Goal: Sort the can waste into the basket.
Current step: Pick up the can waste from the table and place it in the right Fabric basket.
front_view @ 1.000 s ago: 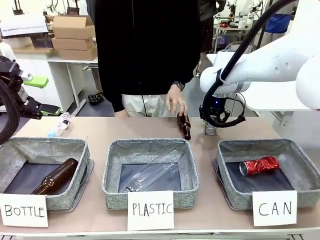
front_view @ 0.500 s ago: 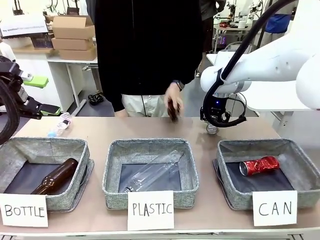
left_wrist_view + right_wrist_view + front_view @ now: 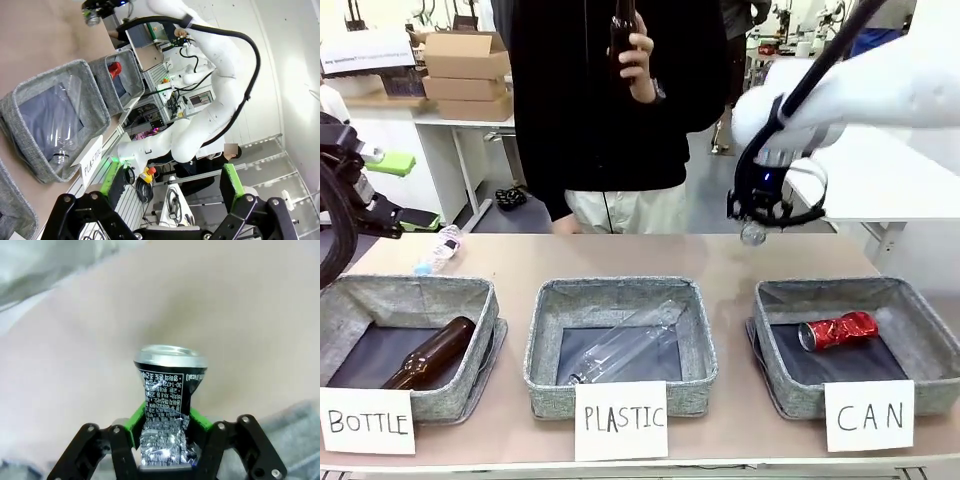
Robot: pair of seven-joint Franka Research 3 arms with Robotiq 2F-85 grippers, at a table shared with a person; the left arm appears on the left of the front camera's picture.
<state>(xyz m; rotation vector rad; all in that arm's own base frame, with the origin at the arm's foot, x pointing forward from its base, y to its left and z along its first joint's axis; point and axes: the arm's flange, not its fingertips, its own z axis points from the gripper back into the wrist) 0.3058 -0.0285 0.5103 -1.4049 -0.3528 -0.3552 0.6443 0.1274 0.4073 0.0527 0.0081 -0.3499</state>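
Note:
My right gripper (image 3: 754,228) is shut on the crushed silver-grey can (image 3: 169,395) and holds it in the air above the table's far edge, beyond the basket signed "CAN" (image 3: 782,300). In the right wrist view the green pads (image 3: 136,421) pinch the can's crumpled waist. The shiny red crushed can (image 3: 838,331) lies inside that basket. My left gripper (image 3: 171,187) stands open off the table's left side with nothing between its fingers; in its view the right arm's silver-grey can (image 3: 92,18) and the red can (image 3: 115,69) show far off.
The middle basket "PLASTIC" (image 3: 548,310) holds a clear bottle (image 3: 630,345). The left basket "BOTTLE" (image 3: 350,297) holds a brown bottle (image 3: 432,354). A clear plastic bottle (image 3: 439,248) lies at the far left. The person's hand holds a brown bottle (image 3: 621,35) up at chest height.
My right gripper has lifted the silver-grey can off the table. The person picked the brown bottle up from the table and raised it high.

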